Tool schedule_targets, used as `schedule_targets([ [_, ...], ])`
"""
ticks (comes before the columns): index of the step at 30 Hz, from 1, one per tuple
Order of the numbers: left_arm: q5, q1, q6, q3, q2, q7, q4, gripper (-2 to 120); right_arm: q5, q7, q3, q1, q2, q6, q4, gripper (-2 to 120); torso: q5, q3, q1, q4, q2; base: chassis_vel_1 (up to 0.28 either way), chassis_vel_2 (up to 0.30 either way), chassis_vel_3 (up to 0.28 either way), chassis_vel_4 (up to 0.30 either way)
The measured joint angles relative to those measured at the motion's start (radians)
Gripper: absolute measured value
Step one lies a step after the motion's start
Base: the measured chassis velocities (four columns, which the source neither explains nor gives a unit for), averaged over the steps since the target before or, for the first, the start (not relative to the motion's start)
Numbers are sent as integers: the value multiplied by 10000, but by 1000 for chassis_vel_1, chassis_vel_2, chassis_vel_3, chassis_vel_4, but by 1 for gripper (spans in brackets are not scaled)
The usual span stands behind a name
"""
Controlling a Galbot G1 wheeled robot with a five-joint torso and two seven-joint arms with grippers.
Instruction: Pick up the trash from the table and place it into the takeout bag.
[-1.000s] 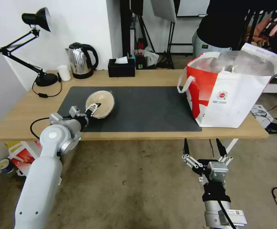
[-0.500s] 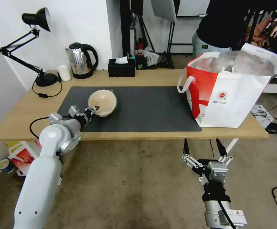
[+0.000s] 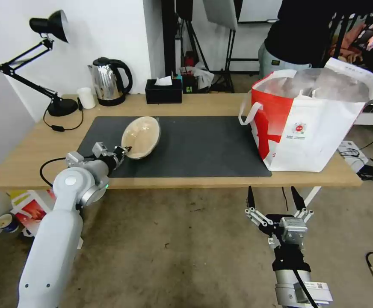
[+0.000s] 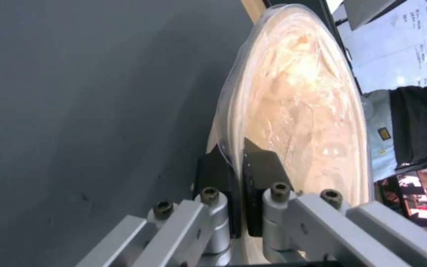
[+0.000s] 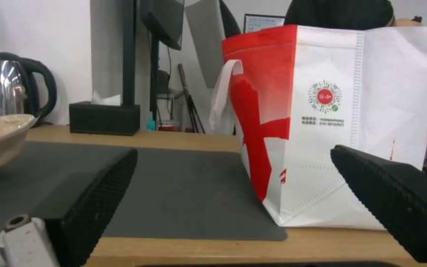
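Wood table (image 3: pixel 203 105) with grey mat (image 3: pixel 203 145); kettle (image 3: pixel 109 81), lamp (image 3: pixel 49 64), tissue box (image 3: pixel 164 91) along the back. Left gripper (image 3: pixel 124 152) pinched tight on the near rim of the tan bowl (image 3: pixel 141 137), bowl tilted up over the mat's left part. Bag (image 3: pixel 310 124) stands open at the table's right end, well apart. Right gripper (image 3: pixel 275 200) idle below the table edge, fingers spread wide, empty. No other trash visible on the table; probably the last item, carry and drop left

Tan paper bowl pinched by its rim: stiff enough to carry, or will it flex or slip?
Likely light: the left gripper tilts the tan bowl by one rim pinch. The rim may flex; the wall looks thin between the jaws. The glossy lining could let it slip.
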Motion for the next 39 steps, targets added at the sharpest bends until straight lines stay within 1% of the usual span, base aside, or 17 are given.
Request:
schedule_targets([
  [5,-127,72,-10,-51,75,14,-211,1,0,0,0,0,0,0,0,100,0,0,0,0,0,0,0,0,0],
  [8,-355,109,-138,-116,221,139,-731,1,0,1,0,0,0,0,0,100,1,0,0,-1,0,0,0,0,0],
  [13,-612,68,-249,-128,460,254,-1140,1,0,1,0,0,0,0,0,100,0,0,0,0,0,0,0,0,0],
  [16,-947,-90,-382,-28,836,421,-1393,1,0,0,0,0,0,0,0,100,-1,0,-1,0,0,0,0,0,0],
  [17,-947,-90,-382,-28,836,421,-1393,1,0,0,0,0,0,0,0,100,-1,0,-1,0,0,0,0,0,0],
  [20,-1386,-614,-492,192,1436,539,-1400,1,0,0,0,0,0,0,0,100,0,0,0,0,0,0,0,0,0],
  [21,-1386,-614,-492,192,1436,539,-1400,1,0,0,0,0,0,0,0,100,0,0,0,0,0,0,0,0,0],
  [23,-1517,-1095,-743,522,1974,966,-1314,1,0,0,0,0,0,0,0,100,0,0,0,0,0,0,0,0,0],
  [24,-1517,-1095,-743,522,1974,966,-1314,1,0,0,0,0,0,0,0,100,0,0,0,0,0,0,0,0,0],
  [26,-1524,-1605,-972,967,2493,1535,-1119,1,0,1,0,0,0,0,0,100,1,0,0,0,0,0,0,0,0],
  [27,-1524,-1605,-972,967,2493,1535,-1119,1,0,1,0,0,0,0,0,100,1,0,0,0,0,0,0,0,0],
  [30,-1495,-2496,-1218,1790,3068,2209,-657,1,0,1,1,0,1,0,0,100,1,0,0,1,0,0,0,0,0],
  [31,-1495,-2496,-1218,1790,3068,2209,-657,1,0,1,1,0,1,0,0,100,1,0,0,1,0,0,0,0,0],
  [34,-1481,-3483,-1519,2704,3322,2858,-29,1,0,0,0,0,0,0,0,100,-1,1,0,-1,0,0,0,0,0],
  [35,-1481,-3483,-1519,2704,3322,2858,-29,1,0,0,0,0,0,0,0,100,-1,1,0,-1,0,0,0,0,0],
  [36,-1485,-4017,-1716,3172,3360,3261,315,1,0,0,0,0,0,0,0,100,4,0,0,-2,0,0,0,0,0],
  [39,-1469,-4885,-1973,4003,3298,4046,943,1,0,0,0,1,0,0,0,100,2,1,1,-1,0,0,0,0,0],
])
